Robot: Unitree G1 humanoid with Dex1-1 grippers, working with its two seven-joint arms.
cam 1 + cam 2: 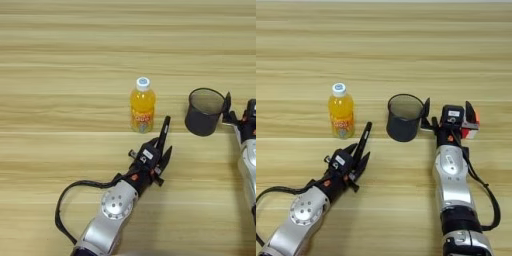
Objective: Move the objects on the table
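1. The left gripper (362,145) lies low in the lower left of the frame, part open around a black marker (364,136) whose tip points up to the right of the orange juice bottle (341,111).
2. The marker is light, stiff and smooth; it would likely swivel if held near one end, so a mid-barrel hold seems best.
3. The right gripper (448,114) sits right of centre, its fingers spread wide, one finger just beside the black mesh pen cup (404,118), gripping nothing.
4. The cup stands upright mid-frame; it looks light and tippable, with its rim wall the natural place to pinch.
5. The bottle stands upright left of the cup, apart from it; probably heavier, slick, best taken round the body.
6. A small multicoloured puzzle cube (471,129) peeks out at the right gripper's far side.
7. The wooden table (384,45) is flat, with planks running across the frame.
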